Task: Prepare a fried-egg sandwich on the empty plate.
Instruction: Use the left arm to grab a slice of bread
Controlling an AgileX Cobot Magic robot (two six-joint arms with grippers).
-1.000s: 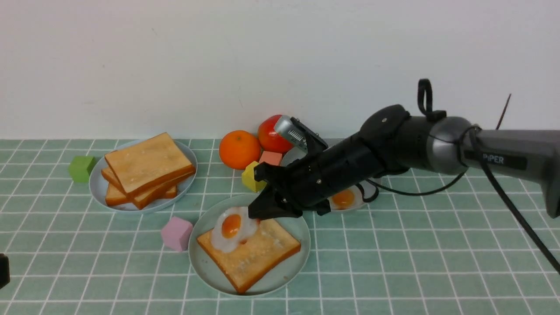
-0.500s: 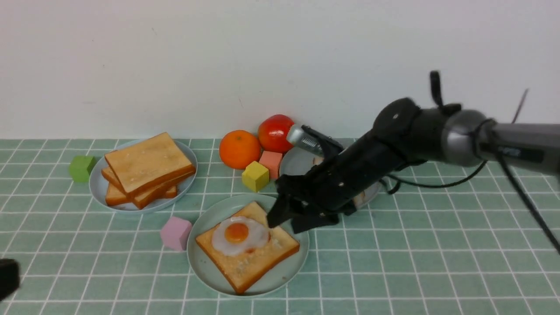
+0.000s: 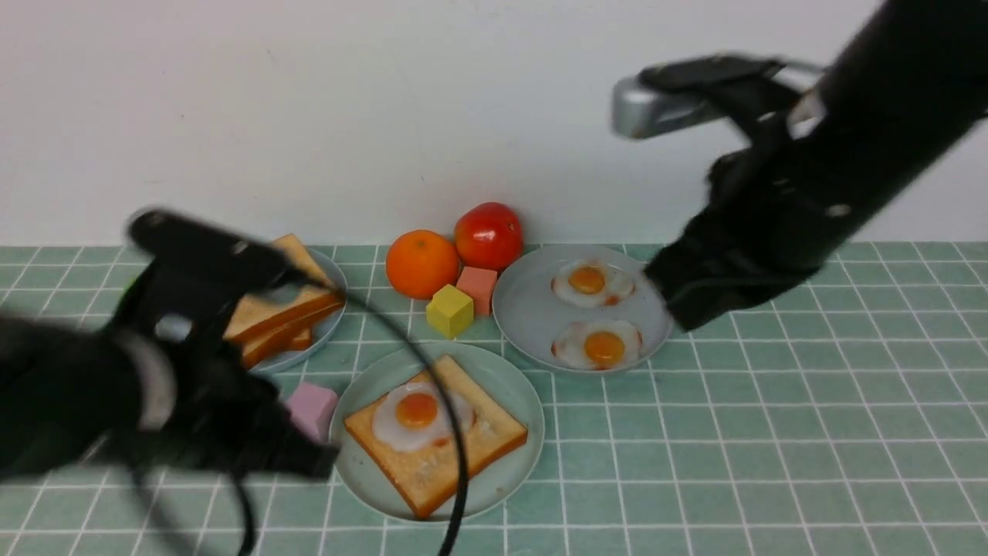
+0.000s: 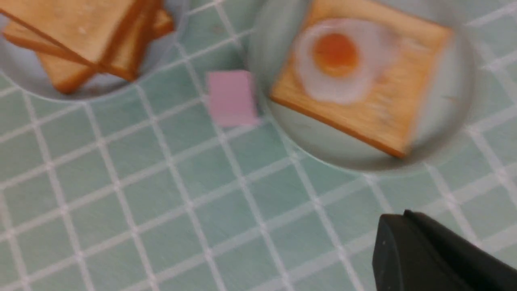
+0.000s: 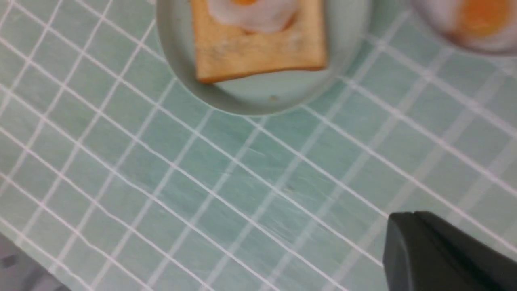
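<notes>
Now | toast slice (image 3: 494, 432) with fried egg (image 3: 417, 413) on plate (image 3: 509, 386), mid worktop (image 3: 695, 463) | square slice diamond-wise, one corner toward robot | left gripper (image 3: 312, 463) closed, empty | right gripper (image 3: 679, 305) closed, empty

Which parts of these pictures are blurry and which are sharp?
Front view: the left arm is smeared by motion, the right arm softer, the plate and egg sharp. Left wrist view: all blurred, pink block included. Right wrist view: tile lines streaked, toast soft.

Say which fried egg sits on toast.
The white fried egg with orange yolk nearest the camera, on the golden-brown toast slice in the pale mint-green round plate. The other two fried eggs lie bare on the round grey-blue plate.
</notes>
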